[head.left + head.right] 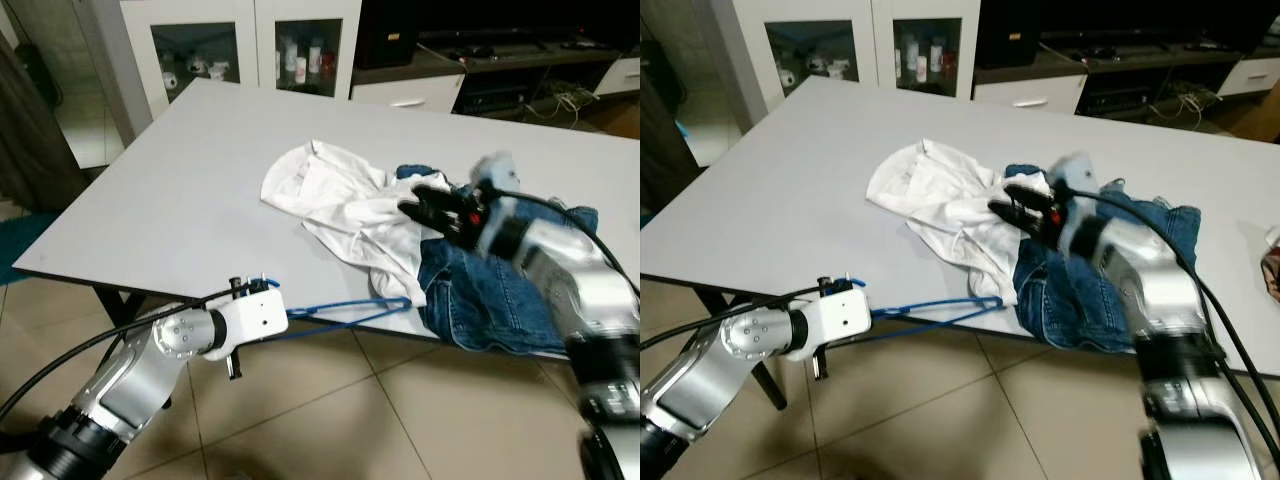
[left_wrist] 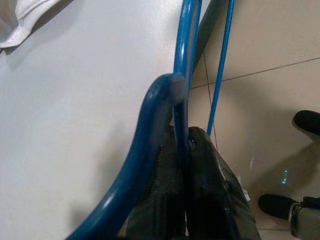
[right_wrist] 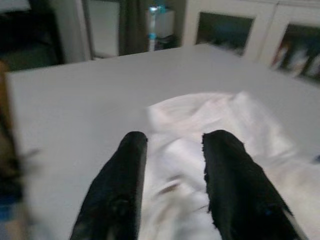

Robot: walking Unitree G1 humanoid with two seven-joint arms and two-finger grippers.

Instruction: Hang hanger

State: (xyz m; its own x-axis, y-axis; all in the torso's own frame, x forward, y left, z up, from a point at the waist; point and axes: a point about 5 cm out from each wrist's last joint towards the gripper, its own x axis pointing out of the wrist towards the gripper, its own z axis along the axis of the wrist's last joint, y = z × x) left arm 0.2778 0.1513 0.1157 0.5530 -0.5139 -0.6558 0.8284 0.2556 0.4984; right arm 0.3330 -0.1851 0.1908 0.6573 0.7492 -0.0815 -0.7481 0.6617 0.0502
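Two claws are at work: the left claw [image 2: 186, 150] is pinched tight on the blue wire hanger [image 1: 345, 310], which reaches out ahead of it along the near edge of the grey surface [image 1: 180, 180]. That hanger looks light, thin, stiff and slick, so gripping by the neck seems wise. The right claw [image 3: 172, 145], fingers spread, hovers over the soft white shirt [image 1: 335, 200] beside blue jeans [image 1: 500, 290].
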